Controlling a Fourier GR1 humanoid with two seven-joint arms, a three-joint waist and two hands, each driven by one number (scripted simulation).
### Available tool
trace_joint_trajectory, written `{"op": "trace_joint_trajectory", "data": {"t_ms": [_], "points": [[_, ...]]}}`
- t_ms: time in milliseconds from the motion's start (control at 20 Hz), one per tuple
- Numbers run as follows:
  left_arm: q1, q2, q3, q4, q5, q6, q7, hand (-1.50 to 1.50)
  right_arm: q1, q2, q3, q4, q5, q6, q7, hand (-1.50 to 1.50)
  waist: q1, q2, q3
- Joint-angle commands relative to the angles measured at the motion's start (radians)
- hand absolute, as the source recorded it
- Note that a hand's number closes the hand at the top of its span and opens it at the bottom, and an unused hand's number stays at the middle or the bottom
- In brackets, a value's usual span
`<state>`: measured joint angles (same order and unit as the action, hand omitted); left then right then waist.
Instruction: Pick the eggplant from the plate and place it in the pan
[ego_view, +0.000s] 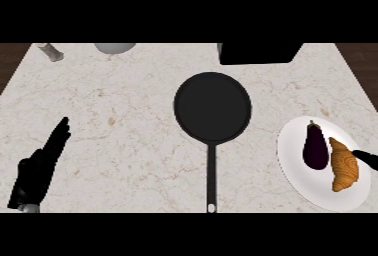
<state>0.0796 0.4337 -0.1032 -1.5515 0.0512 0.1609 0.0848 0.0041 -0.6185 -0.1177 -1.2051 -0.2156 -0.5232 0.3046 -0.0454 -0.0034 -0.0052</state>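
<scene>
At the right edge of the view, only a dark fingertip of the right hand (366, 159) is seen, lying over the rim of the white plate (295, 165) just beside the croissant (344, 171); whether its fingers are spread or curled cannot be told, since the rest of the hand is cut off. Nothing is held by it. The eggplant (316, 148) is found on the plate, lying lengthwise with its stem toward the far side, touching or nearly touching the croissant on its right. The black pan (212, 107) is set to the left of the plate, near the middle of the marbled table (118, 100), with its handle pointed toward the robot. At the lower left the left hand (40, 167) is rested with fingers straight and pressed together. The reach toward the eggplant is judged to be the step in hand; next, the hand must be brought over the croissant to the eggplant and closed round it without the pastry being disturbed.
</scene>
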Motion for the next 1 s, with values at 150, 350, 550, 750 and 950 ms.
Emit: {"op": "trace_joint_trajectory", "data": {"t_ms": [150, 350, 550, 750, 950], "points": [[0.03, -0.048, -0.063, -0.034, -0.058, 0.028, -0.004, 0.0, 0.04, -0.256, 0.095, -0.175, 0.031, 0.202, 0.364, -1.5, 0.044, -0.001, 0.001], [-0.001, -0.09, -0.093, -0.047, -0.095, 0.054, 0.043, 0.0, 0.054, -0.285, 0.067, -0.225, -0.045, 0.358, 0.369, -1.5, 0.041, 0.002, 0.005], [-0.019, -0.032, -0.023, -0.054, -0.053, -0.001, 0.062, 0.0, -0.093, -0.308, 0.091, -0.237, -0.093, 0.461, 0.52, -1.5, 0.057, 0.004, 0.005], [-0.02, -0.061, -0.046, -0.088, -0.077, -0.008, 0.094, 0.0, -0.242, -0.295, 0.117, -0.149, -0.058, 0.515, 0.619, -1.5, 0.063, 0.005, 0.005], [-0.01, -0.103, -0.069, -0.044, -0.113, 0.004, 0.051, 0.0, -0.341, -0.267, 0.129, -0.021, -0.071, 0.62, 0.672, -1.5, 0.062, 0.006, 0.005]]}}
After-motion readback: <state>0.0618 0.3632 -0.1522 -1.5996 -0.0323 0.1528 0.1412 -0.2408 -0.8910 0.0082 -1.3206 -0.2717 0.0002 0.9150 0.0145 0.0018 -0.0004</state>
